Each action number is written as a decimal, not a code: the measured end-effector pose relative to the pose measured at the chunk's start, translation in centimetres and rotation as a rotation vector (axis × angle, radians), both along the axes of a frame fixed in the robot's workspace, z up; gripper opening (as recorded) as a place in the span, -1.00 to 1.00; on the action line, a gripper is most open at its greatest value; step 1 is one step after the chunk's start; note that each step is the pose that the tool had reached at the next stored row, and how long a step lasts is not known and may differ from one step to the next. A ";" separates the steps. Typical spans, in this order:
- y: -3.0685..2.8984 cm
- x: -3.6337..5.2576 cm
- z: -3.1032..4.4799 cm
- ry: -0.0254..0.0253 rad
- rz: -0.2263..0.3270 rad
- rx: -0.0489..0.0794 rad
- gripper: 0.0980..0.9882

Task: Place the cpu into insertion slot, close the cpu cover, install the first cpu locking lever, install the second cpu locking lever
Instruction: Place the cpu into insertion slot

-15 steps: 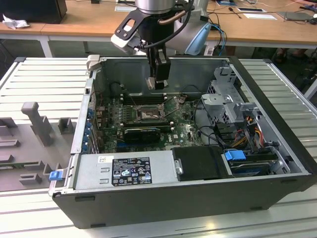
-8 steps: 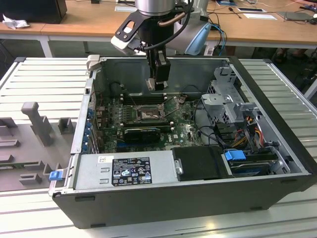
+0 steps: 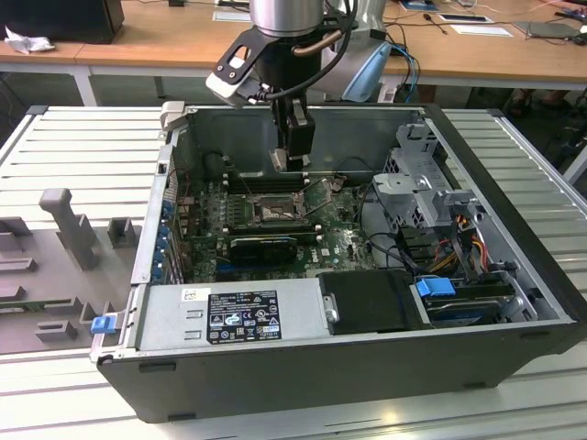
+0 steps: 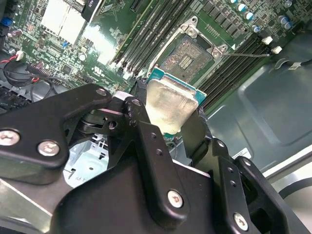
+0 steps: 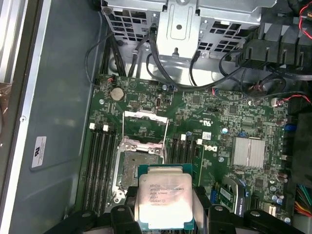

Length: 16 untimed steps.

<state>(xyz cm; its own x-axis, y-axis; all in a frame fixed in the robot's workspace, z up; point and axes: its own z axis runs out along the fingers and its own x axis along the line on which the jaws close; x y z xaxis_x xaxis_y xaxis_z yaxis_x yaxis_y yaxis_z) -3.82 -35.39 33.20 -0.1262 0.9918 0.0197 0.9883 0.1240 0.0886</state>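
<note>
The gripper (image 5: 165, 210) is clamped on the cpu (image 5: 165, 197) by two opposite edges and holds it in the air, close over the insertion slot (image 5: 129, 168), whose contact bed lies bare. The cpu cover (image 5: 146, 114) is swung open (its frame lies beyond the socket), and a locking lever (image 4: 243, 54) juts out unlatched. As I read it, none of the four steps is finished yet.

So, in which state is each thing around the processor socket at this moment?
Small square pale silver cpu: held by the gripper above the green board, not seated.
Gripper: shut on the cpu.
Square black insertion slot: empty, uncovered.
Thin silver metal cpu cover: swung open.
</note>
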 end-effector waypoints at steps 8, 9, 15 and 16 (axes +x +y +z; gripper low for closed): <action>0.40 0.00 -1.63 0.0007 -0.049 0.000 -0.04; 0.40 0.00 -1.82 0.0007 -0.069 0.000 -0.04; 0.45 0.00 -3.03 0.0011 -0.130 0.000 -0.04; 0.48 -0.01 -3.20 0.0013 -0.130 0.000 -0.04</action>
